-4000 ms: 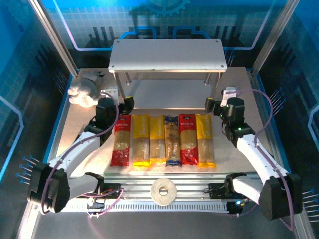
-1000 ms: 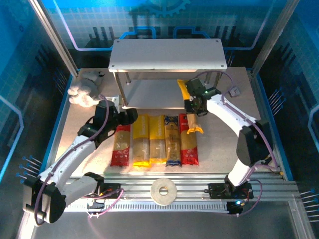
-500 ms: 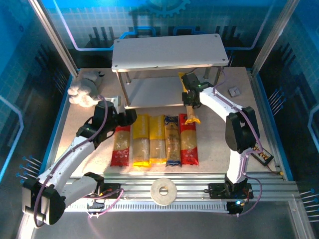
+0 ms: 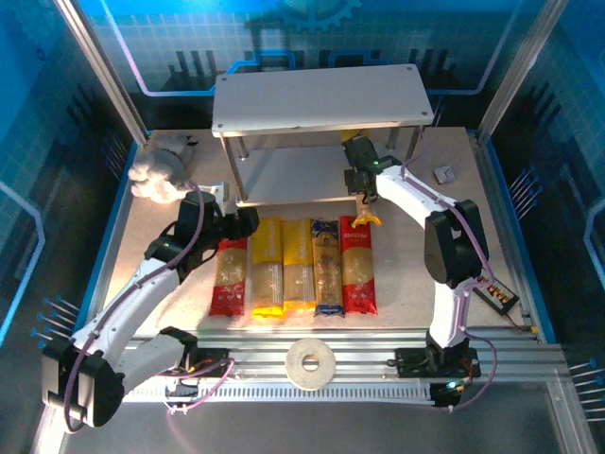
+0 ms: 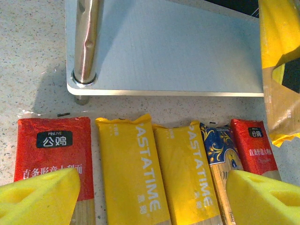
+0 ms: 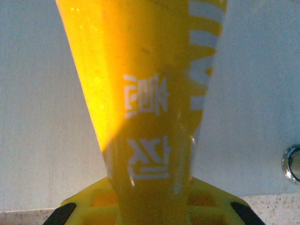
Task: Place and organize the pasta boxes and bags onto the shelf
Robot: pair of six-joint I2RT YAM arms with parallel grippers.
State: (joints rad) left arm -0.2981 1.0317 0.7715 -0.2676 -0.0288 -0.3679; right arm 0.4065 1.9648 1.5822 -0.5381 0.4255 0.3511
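A two-tier shelf of white rounded boards on thin metal legs [image 4: 317,95] stands at the back. In front of it five long narrow spaghetti packs lie flat in a close row. From left to right they are a red pack [image 4: 230,274], a yellow pack [image 4: 267,270], a second yellow pack [image 4: 299,267], a dark blue and clear pack [image 4: 327,267] and a second red pack [image 4: 357,267]. A third yellow pack [image 4: 365,218] is raised, slanting across the lower board's front edge.

- Two red packs [image 4: 230,274]
- Three yellow packs [image 4: 267,270]: two in the row, one raised at the far right
- One blue pack [image 4: 328,270]
- One shelf [image 4: 317,95] of two boards
- One tape roll [image 4: 310,361], near
- Two arms [image 4: 128,301]
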